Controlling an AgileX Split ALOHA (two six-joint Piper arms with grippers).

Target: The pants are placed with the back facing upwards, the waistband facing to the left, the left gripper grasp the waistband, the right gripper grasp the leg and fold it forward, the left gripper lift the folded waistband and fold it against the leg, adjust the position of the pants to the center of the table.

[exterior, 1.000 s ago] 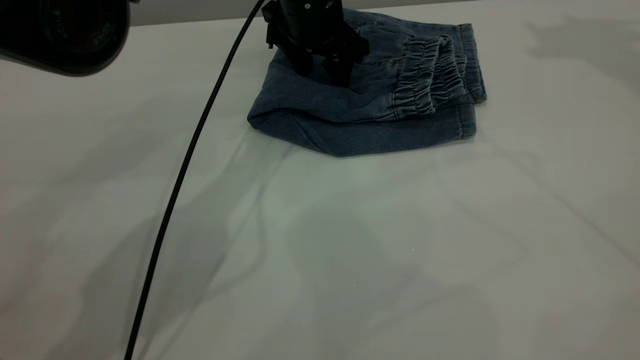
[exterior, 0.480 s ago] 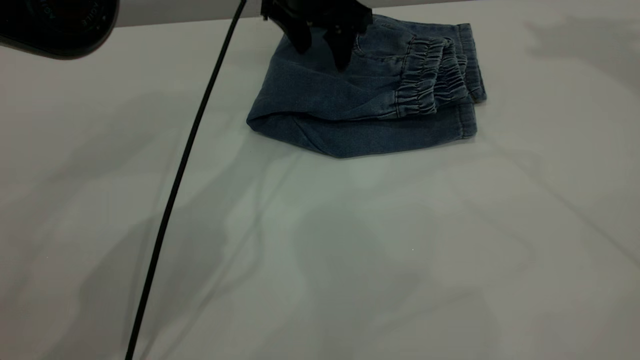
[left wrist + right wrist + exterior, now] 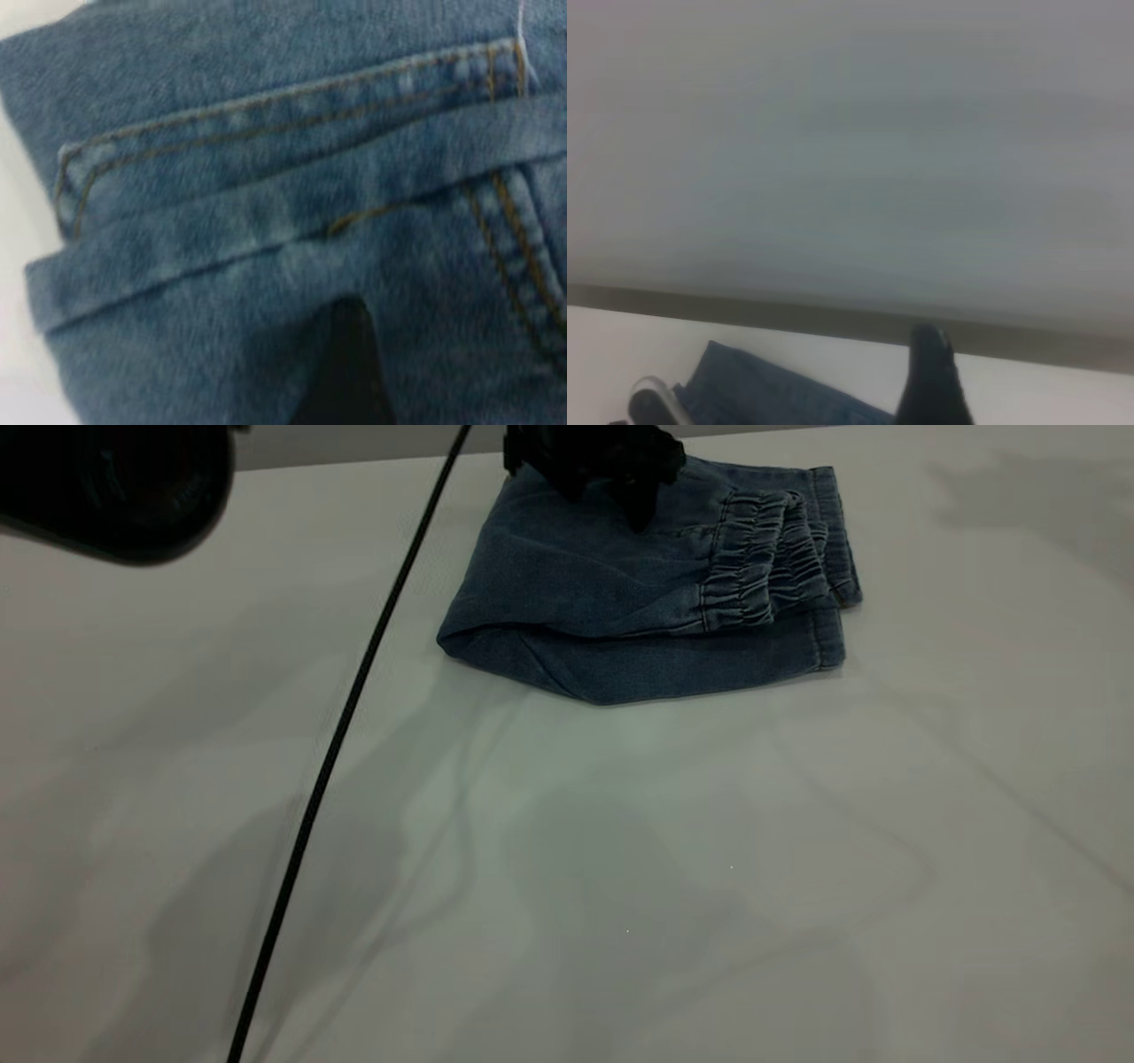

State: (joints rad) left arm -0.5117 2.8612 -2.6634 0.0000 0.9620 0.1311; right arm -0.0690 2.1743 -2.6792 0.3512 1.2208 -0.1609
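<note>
The blue denim pants lie folded in a compact bundle on the far part of the white table. The gathered waistband rests on top at the right, over the flat leg hem. My left gripper hovers open just above the bundle's far edge, touching nothing. Its wrist view is filled with denim and orange pocket stitching, with one black finger showing. My right gripper is raised and faces the wall, with a corner of the pants below it.
A black cable runs diagonally from the left gripper across the table's left half. A large black arm part fills the top left corner. The table's far edge meets a grey wall just behind the pants.
The left gripper has lifted off the folded pants and moved up and a little to the right, still open. The pants have stayed in place.
</note>
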